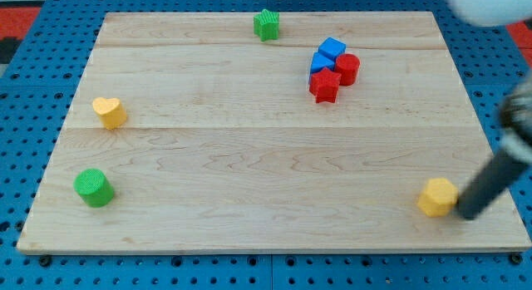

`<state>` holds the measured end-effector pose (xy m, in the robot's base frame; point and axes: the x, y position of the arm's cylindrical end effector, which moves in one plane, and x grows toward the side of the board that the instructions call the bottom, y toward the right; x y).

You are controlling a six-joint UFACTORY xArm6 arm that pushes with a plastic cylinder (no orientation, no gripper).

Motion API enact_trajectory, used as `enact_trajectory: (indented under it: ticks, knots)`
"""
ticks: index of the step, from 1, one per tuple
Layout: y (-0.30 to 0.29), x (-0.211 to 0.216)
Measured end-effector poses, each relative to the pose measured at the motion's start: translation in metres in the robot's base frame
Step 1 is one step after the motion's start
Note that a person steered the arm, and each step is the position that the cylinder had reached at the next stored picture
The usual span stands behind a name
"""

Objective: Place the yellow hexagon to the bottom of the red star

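Observation:
The yellow hexagon (437, 196) lies near the board's bottom right corner. The red star (324, 86) sits in the upper right part of the board, far above and to the left of the hexagon. My tip (465, 215) is the lower end of a blurred dark rod coming in from the view's right. It sits just right of the yellow hexagon, at or very near its right side.
A red cylinder (347, 68) and two blue blocks (327, 54) crowd against the red star's top and right. A green star (267, 25) is at the top edge, a yellow heart (109, 112) and a green cylinder (94, 188) at the left. The wooden board (249, 157) lies on a blue pegboard.

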<state>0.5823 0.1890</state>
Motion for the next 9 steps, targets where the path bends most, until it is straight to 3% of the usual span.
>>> enact_trajectory:
  ticks: [1, 2, 4, 5, 6, 7, 9]
  knots:
    - [-0.125, -0.021]
    - [-0.136, -0.055]
    - [-0.189, -0.036]
    - [-0.137, -0.026]
    - [-0.048, -0.033]
    - [-0.020, -0.052]
    - [-0.056, -0.107]
